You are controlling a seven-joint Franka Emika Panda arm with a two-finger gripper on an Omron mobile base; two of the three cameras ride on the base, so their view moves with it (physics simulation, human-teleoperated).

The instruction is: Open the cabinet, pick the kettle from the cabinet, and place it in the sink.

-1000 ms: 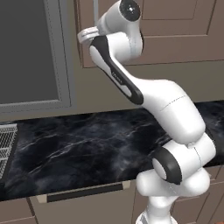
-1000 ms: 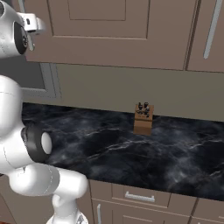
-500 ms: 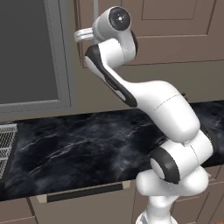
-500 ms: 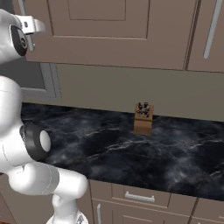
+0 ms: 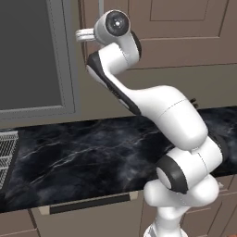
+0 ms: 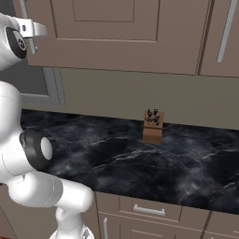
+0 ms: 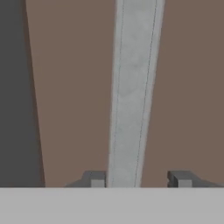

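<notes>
Pincer (image 7: 138, 179) stood apart astride the cabinet (image 7: 74, 87) handle (image 7: 133, 87), nearer one fingertip; you'd have done well to centre, clamp, then pull outward.

Brown cabinet (image 6: 116, 35) with recessed panels, silver bar handle (image 7: 131, 92), black bench (image 6: 140, 163) veined white like marble, tan knife block (image 6: 152, 128) with dark handles, grey wire rack (image 5: 7, 155), grey-framed dark window (image 5: 32, 55), brown drawers (image 6: 149, 210), silver pulls.
</notes>
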